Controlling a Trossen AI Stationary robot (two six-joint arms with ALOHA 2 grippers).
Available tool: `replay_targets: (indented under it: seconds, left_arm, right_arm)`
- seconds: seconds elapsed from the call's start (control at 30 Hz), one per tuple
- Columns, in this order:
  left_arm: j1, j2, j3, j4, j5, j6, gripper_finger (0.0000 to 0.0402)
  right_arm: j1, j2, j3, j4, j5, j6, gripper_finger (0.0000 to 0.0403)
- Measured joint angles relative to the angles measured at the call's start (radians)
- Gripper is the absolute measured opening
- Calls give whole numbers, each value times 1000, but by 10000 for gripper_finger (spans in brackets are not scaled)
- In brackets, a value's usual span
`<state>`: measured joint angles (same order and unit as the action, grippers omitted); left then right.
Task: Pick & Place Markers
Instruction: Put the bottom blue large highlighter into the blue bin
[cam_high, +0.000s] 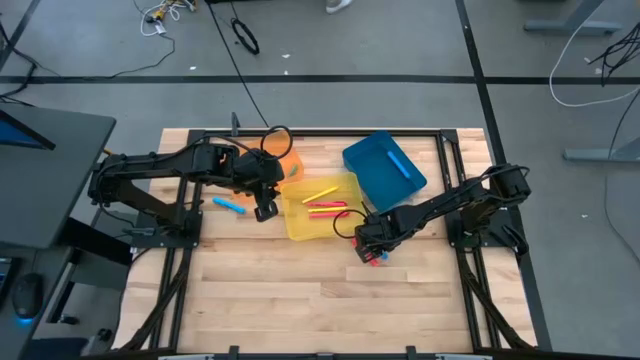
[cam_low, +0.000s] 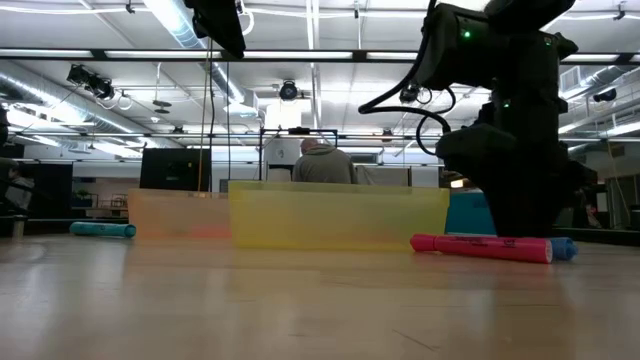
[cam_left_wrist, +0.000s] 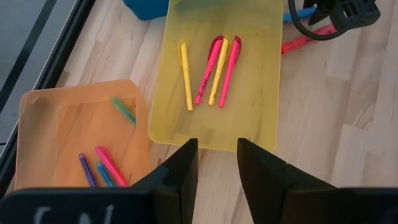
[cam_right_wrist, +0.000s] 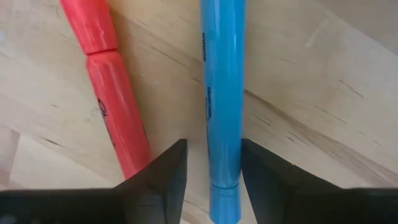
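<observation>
Blue marker (cam_high: 229, 205) lay alone on table (cam_high: 300, 300), left of left gripper (cam_high: 264, 211). Left gripper hung over gap between orange bin (cam_left_wrist: 74, 124) and yellow bin (cam_left_wrist: 261, 74), fingers (cam_left_wrist: 180, 174) apart, nothing between them. Orange bin held green, pink, purple, blue markers; yellow bin held two yellow and what looked like two pink. Right gripper (cam_right_wrist: 210, 165) low at table, fingers either side of second blue marker (cam_right_wrist: 222, 99), grip unclear. Red marker (cam_right_wrist: 106, 74) lay just beside it. Blue bin (cam_high: 385, 170) stood behind
</observation>
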<state>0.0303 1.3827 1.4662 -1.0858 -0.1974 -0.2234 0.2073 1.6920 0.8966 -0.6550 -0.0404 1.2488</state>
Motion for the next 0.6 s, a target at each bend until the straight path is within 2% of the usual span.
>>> replay_targets:
  seconds: [0.17,0.43,0.6]
  left_arm:
    - [0,0,0,0,0,0,117]
    - [0,0,0,0,0,0,117]
    - [0,0,0,0,0,0,117]
  right_arm:
    - [0,0,-1,3,-2,0,135]
    - [1,0,2,-1,-6,0,49]
    - [12,-4,24,-12,-24,7,43]
